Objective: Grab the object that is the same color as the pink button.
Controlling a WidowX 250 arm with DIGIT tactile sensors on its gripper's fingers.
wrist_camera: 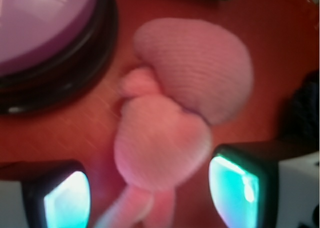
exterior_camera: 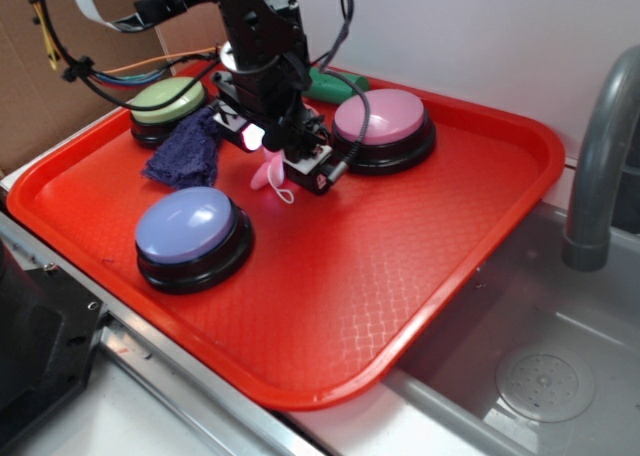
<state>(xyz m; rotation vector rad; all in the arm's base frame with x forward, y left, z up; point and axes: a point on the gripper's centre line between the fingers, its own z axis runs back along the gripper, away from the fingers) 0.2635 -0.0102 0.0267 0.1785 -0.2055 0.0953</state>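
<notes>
Exterior: I see gripper (exterior_camera: 290, 161) down on red tray (exterior_camera: 400, 276), right over pink toy (exterior_camera: 266, 176), between purple cloth (exterior_camera: 188, 148) and pink button (exterior_camera: 384, 126). White loop pokes out beside toy.

Wrist: toy (wrist_camera: 175, 123) fills gap between both fingertips (wrist_camera: 67, 200), jaws open wide, not squeezing anything. Pink button (wrist_camera: 45, 38) top left, just beside toy.
</notes>
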